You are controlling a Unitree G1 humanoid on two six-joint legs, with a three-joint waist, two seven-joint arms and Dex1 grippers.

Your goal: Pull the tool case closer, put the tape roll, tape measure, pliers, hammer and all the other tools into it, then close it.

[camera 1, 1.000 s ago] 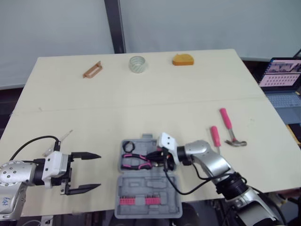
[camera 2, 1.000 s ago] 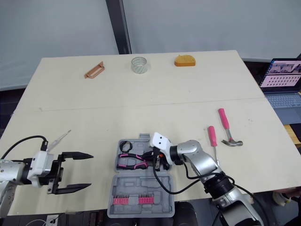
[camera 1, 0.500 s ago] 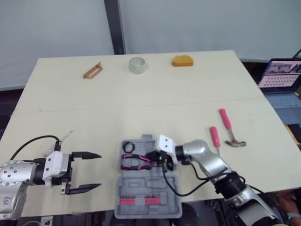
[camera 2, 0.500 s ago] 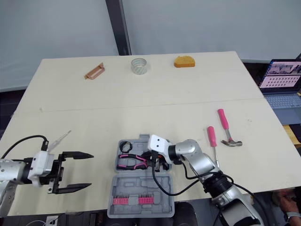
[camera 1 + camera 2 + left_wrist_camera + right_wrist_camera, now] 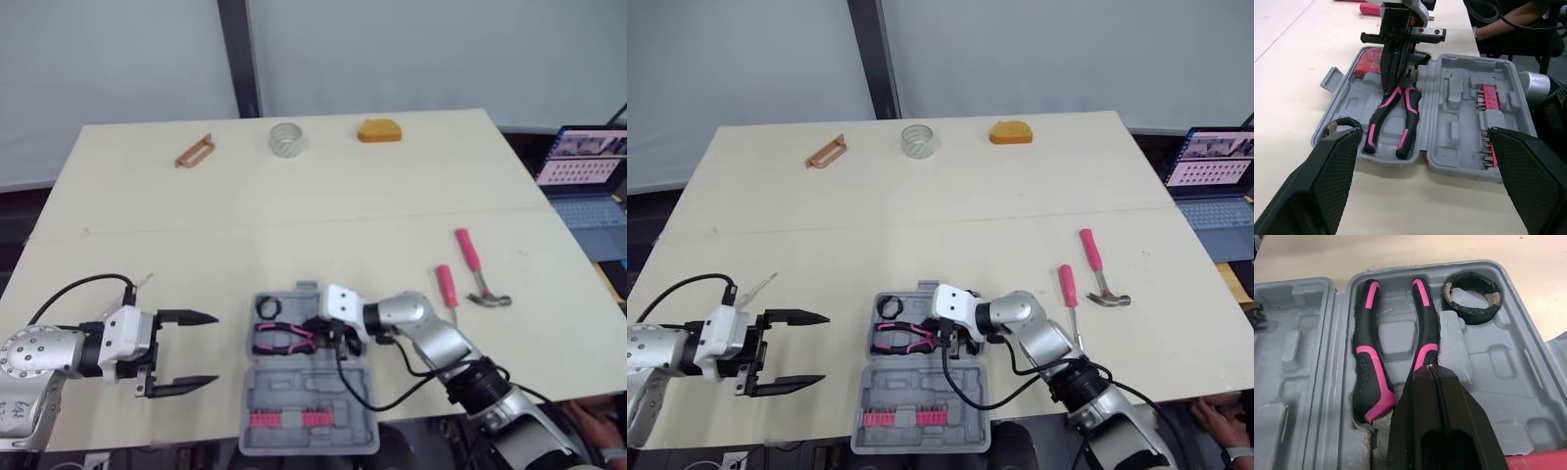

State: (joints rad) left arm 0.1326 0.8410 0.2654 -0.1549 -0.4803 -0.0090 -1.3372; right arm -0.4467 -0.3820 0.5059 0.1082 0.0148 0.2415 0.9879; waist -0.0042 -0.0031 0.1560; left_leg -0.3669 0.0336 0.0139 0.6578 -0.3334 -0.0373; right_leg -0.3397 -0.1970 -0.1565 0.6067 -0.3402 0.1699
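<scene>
The grey tool case (image 5: 323, 392) lies open at the table's near edge. In its far half rest the pink-and-black pliers (image 5: 283, 338) and a black tape roll (image 5: 267, 307). My right gripper (image 5: 328, 336) is shut, its tips pressed down at the pliers' head (image 5: 1422, 360) with nothing between the fingers. My left gripper (image 5: 188, 351) stands open above the table left of the case, facing it (image 5: 1422, 133). The hammer (image 5: 477, 266) and a pink-handled screwdriver (image 5: 448, 286) lie to the right of the case. A clear tape roll (image 5: 286, 136) and a yellow-orange piece shaped like a bread slice sit at the far edge.
A brown handle-shaped piece (image 5: 193, 150) lies at the far left. A small clear-handled tool (image 5: 140, 282) rests by my left arm. Pink bits (image 5: 284, 418) sit in a row in the case's near half. A laptop (image 5: 588, 162) stands beyond the table's right edge.
My left gripper has moved a little right, toward the case, still open. My right gripper has turned a little over the pliers' head.
</scene>
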